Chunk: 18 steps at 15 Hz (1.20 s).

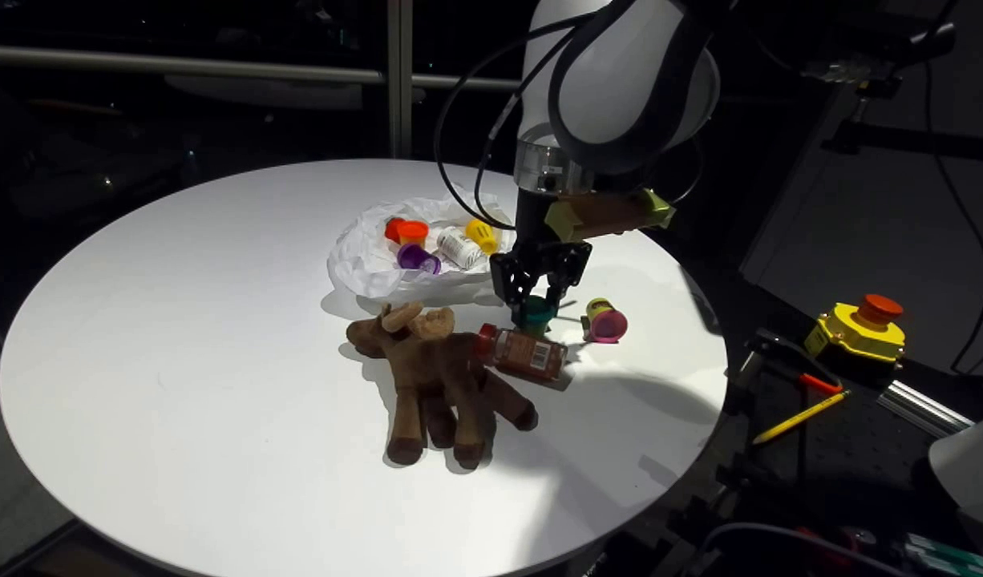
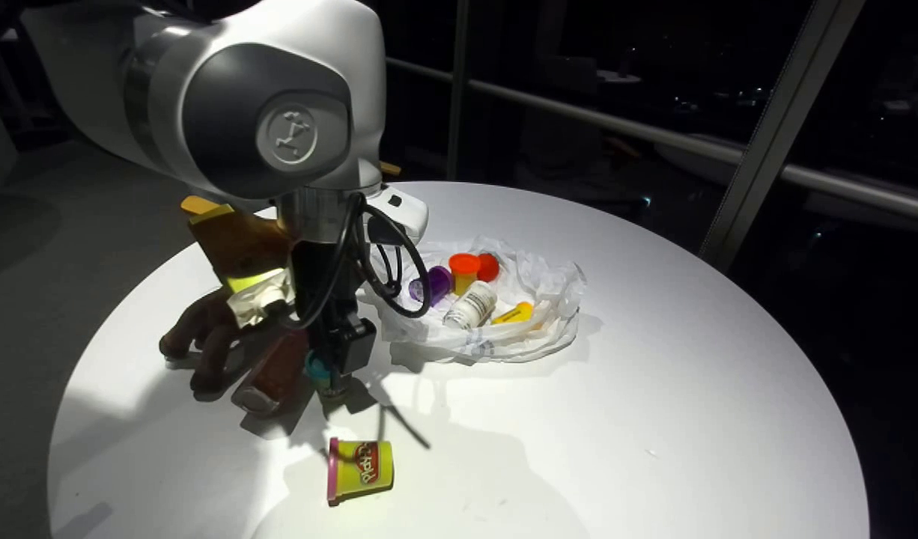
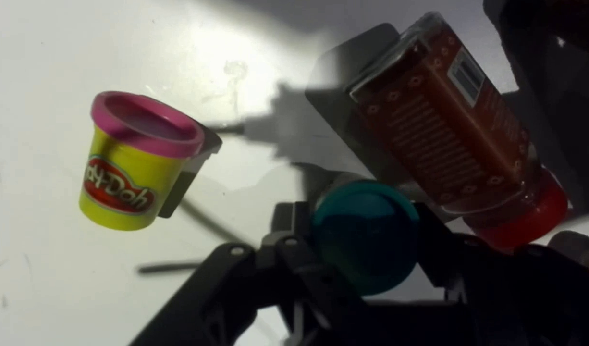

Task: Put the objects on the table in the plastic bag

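Teal-lidded round plastic tub [image 3: 365, 235]: between the jaws, outside the crumpled white plastic bag [image 1: 357, 264]; down by the round white bench [image 1: 179, 361], base contact not readable.
Jaws: on opposite sides of the lid, both seemingly bearing on its edge; judged clamped on the tub. Squeeze force not readable.
Grip: lid-high, so the lid might be pulled off; not to be trusted until tested by a slow first lift.
Red-brown squarish plastic bottle with red cap [image 3: 448, 129]: lying just beside the tub; contact with the nearer jaw cannot be told. Straight vertical lift called for, so it is not dragged.
Lift: tub to be raised above the bag's rim first; sideways travel only after.
Drop: bag spread, mouth up, white cylindrical bottle [image 2: 471, 305] and purple plastic tub [image 1: 415, 256] among its contents. Tub best lowered well within the rim, jaws parted gently, bag not snagged.
Arm: white-and-grey robot arm [image 2: 287, 138] extended over the bench, wrist pointed straight down. Brown block with yellow tape [image 1: 612, 215] juts from the wrist; if turned, clearance over the brown plush moose [image 1: 427, 361] to be watched.
Pink-lidded yellow plastic tub [image 3: 131, 173]: on its side; pending, as are bottle and moose.
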Each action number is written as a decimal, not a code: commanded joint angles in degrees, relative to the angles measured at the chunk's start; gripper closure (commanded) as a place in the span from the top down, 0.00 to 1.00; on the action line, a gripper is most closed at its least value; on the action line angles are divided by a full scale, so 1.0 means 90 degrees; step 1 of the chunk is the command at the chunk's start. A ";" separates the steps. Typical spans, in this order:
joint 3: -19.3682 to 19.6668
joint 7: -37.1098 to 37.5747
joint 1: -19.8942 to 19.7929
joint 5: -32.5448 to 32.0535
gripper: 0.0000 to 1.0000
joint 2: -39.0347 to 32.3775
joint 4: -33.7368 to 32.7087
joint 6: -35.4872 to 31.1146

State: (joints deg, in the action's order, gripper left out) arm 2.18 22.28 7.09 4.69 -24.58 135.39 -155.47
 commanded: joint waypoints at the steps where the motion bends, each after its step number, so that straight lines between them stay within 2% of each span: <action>1: 0.0262 0.0254 0.0238 -0.0184 0.28 0.0124 0.0080 -0.0139; 6: 0.0582 0.0460 0.0378 -0.0455 0.28 0.0531 -0.0154 0.0094; 10: 0.0510 0.0295 0.0105 -0.0298 0.28 0.0629 -0.0737 0.0310; 13: 0.0419 0.0213 -0.0074 -0.0164 0.28 0.0420 -0.1314 0.0393; 18: 0.0359 0.0198 -0.0237 -0.0072 0.28 -0.0414 -0.2407 0.0617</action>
State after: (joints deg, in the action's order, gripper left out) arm 6.46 24.54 6.16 2.80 -22.92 120.86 -152.18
